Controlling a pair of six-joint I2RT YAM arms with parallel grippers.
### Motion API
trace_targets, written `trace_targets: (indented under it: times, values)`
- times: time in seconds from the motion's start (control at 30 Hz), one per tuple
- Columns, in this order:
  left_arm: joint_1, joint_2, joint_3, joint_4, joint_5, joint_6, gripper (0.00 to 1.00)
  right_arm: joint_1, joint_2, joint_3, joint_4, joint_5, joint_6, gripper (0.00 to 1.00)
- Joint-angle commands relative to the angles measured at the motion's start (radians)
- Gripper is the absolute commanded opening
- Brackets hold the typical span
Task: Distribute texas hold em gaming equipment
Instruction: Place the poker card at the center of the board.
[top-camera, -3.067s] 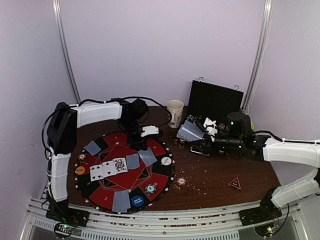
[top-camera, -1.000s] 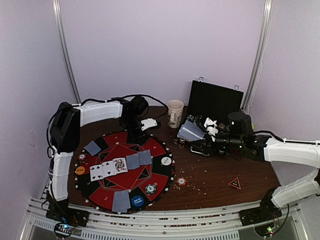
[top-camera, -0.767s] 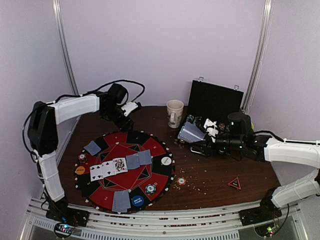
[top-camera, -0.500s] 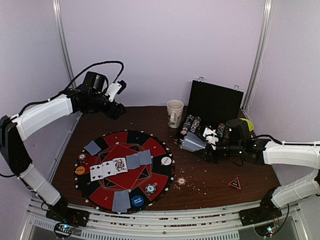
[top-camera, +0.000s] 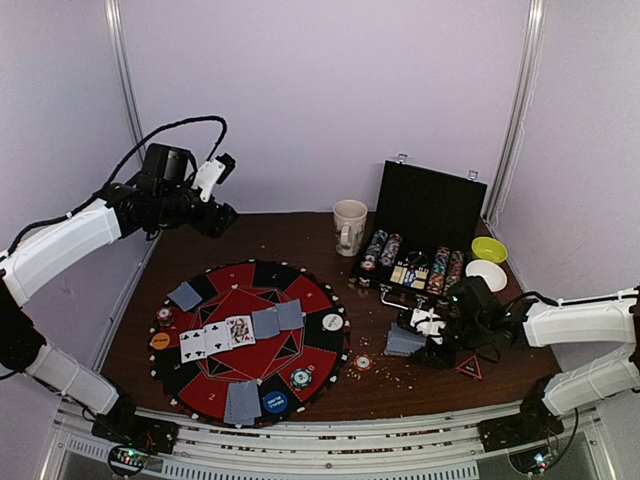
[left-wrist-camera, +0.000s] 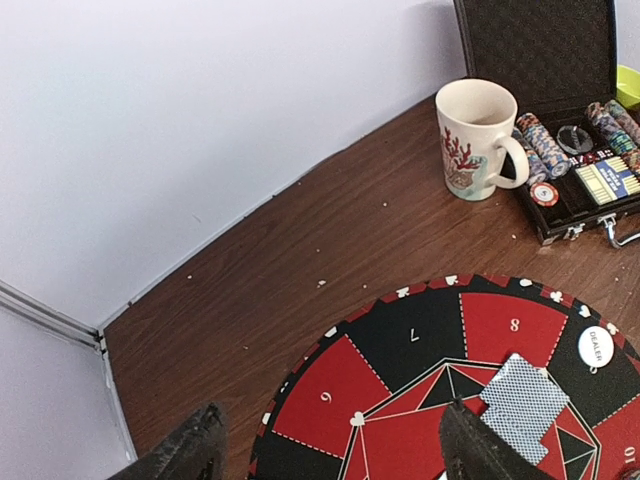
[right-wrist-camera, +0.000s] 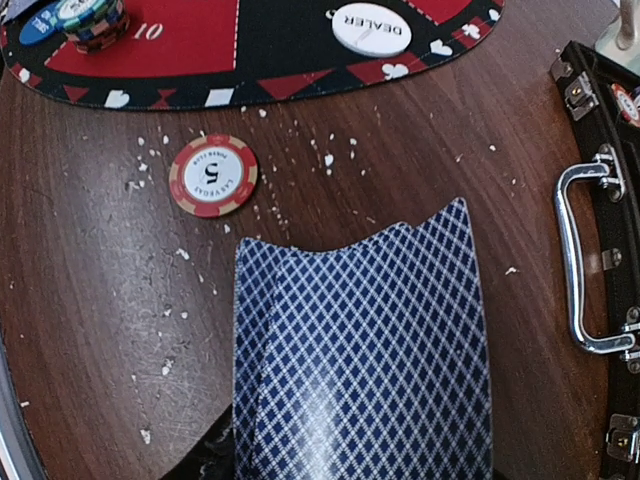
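Note:
A stack of blue-backed playing cards bows upward, with my right gripper shut on it low over the table, right of the round red-and-black mat. On the mat lie face-up cards, face-down cards, a white dealer button, a blue button, an orange button and a chip stack. A single red chip lies on the wood just ahead of the held cards. My left gripper hangs open and empty, high over the mat's back-left edge.
An open black case with rows of chips stands at the back right, its metal handle close to the held cards. A cream mug sits left of it. A yellow-green bowl, a white bowl and a red triangle are at right.
My left arm lifted off the mat and swung up to the back left, its jaws opening. My right arm came forward and down from the case with the cards.

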Motion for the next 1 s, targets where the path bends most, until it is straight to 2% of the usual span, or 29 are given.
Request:
trace_targets:
  times: [0.0, 0.23, 0.43, 0.63, 0.67, 0.7, 0.83, 0.97]
  values:
    - [-0.001, -0.03, -0.01, 0.044, -0.039, 0.037, 0.75, 0.005, 0.068, 0.008, -0.011, 0.025, -0.034, 0.51]
    - [-0.001, -0.053, -0.019, 0.072, -0.065, 0.07, 0.76, 0.005, 0.146, 0.019, -0.02, 0.031, -0.038, 0.53]
    - [-0.001, -0.055, -0.01, 0.077, -0.072, 0.09, 0.76, 0.005, 0.161, 0.032, -0.056, 0.047, -0.047, 0.65]
    - [-0.001, -0.058, -0.002, 0.067, -0.071, 0.1, 0.77, 0.005, 0.132, 0.038, -0.08, 0.092, -0.057, 0.84]
    - [0.0, -0.06, -0.002, 0.067, -0.071, 0.102, 0.77, 0.005, 0.127, 0.04, -0.084, 0.095, -0.06, 0.97]
    - [0.0, -0.061, -0.002, 0.066, -0.074, 0.103, 0.77, 0.005, 0.121, 0.042, -0.09, 0.097, -0.064, 0.99]
    - [-0.001, -0.07, -0.009, 0.082, -0.085, 0.098, 0.78, 0.006, 0.101, 0.104, -0.133, 0.11, -0.044, 1.0]
    - [0.018, -0.08, -0.038, 0.136, -0.17, 0.056, 0.83, 0.005, 0.036, 0.208, -0.199, 0.062, -0.017, 1.0]
